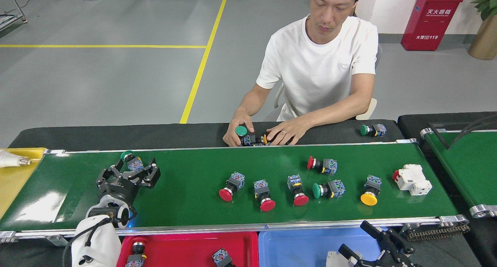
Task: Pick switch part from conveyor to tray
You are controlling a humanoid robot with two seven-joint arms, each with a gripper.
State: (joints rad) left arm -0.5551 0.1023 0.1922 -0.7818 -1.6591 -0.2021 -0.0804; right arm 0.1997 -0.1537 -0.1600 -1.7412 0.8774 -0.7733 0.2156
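A: Broadly, what does the head view hold?

B: Green conveyor (186, 181) across the middle, silver rails. A person (322, 65) in a white shirt sits on the far side, both hands on switch parts at the black ledge. Near edge: red tray (194, 245) with two switch parts in it, blue tray (303, 245) beside it. Yellow tray (15, 177) at the left end, a white bulb (9, 159) on it.

A: Arms?

B: Left gripper (134, 170) is over the belt's left part, fingers spread wide, nothing held. A green-capped switch part (131, 161) lies on the belt between the fingertips; contact cannot be told. Right gripper (382, 245) is low at the bottom edge by the blue tray, fingers apart, holding nothing that I can see.

A: Other parts on the belt?

B: White breaker (413, 179) near the right end. A row centre-right: red-capped switch (231, 187), red (264, 195), red (297, 189), green (328, 188), yellow (369, 190). One more red (321, 165) just behind that row. A green one (372, 130) sits on the black ledge, off the belt.
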